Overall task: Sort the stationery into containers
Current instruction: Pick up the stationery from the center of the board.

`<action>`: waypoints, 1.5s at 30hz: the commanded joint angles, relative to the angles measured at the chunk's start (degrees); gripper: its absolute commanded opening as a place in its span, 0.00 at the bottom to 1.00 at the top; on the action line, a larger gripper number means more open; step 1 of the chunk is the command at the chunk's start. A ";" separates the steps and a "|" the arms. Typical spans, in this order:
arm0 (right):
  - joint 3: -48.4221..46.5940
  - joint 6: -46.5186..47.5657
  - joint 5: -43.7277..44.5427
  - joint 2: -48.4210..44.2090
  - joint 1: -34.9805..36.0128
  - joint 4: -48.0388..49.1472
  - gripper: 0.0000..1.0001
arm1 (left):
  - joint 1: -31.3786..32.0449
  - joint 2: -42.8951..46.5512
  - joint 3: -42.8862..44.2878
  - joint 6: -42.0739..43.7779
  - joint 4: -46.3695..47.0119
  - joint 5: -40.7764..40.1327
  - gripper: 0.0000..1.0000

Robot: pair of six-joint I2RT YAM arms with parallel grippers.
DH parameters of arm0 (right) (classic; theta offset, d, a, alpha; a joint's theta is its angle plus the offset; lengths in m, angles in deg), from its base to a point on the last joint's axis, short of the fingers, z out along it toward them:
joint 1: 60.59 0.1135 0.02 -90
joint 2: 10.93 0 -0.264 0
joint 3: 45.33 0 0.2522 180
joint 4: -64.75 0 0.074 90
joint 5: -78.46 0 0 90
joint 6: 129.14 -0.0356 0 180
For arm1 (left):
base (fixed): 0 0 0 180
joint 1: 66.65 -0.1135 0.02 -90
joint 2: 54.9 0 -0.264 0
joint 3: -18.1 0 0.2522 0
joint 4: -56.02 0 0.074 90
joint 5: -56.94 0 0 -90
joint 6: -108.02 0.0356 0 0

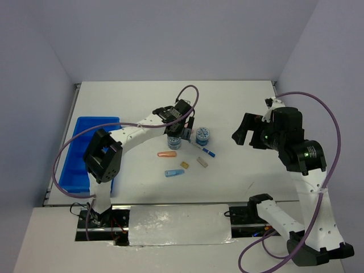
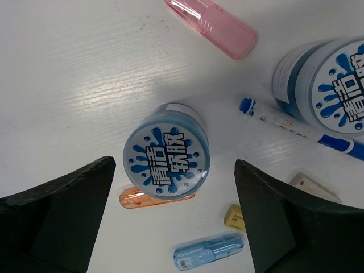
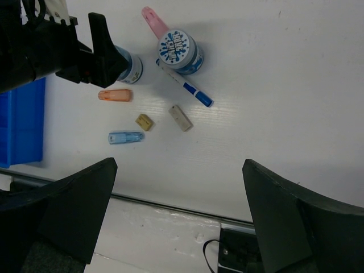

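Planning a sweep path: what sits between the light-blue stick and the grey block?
A small tan block lies between the light-blue stick and the grey block, touching neither; clearest in the right wrist view.

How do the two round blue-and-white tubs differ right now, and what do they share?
The left tub lies below the open left gripper, framed between its fingers; the right tub has no gripper over it. The orange stick lies nearest the left tub; the pen and pink stick lie beside the right tub. Both stand upright and carry the same blue splash label.
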State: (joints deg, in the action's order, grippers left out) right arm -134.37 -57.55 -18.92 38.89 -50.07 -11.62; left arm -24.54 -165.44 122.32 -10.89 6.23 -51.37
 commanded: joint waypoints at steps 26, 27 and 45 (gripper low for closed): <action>-0.21 0.93 -2.73 1.33 0.20 2.14 1.00 | -2.64 -3.01 -1.69 0.78 3.86 2.75 0.83; -0.47 1.10 -2.73 1.42 0.11 2.14 1.00 | -2.56 -2.93 -1.77 0.69 3.86 3.01 0.84; -1.97 1.01 -2.38 0.72 0.29 1.53 1.00 | -9.49 8.31 7.45 1.66 -4.39 -0.49 0.00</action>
State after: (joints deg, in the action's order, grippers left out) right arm -133.83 -57.27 -21.41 40.29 -50.07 -11.20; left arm -30.55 -165.55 124.48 -10.23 3.67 -48.70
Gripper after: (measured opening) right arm 0.997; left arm 0.754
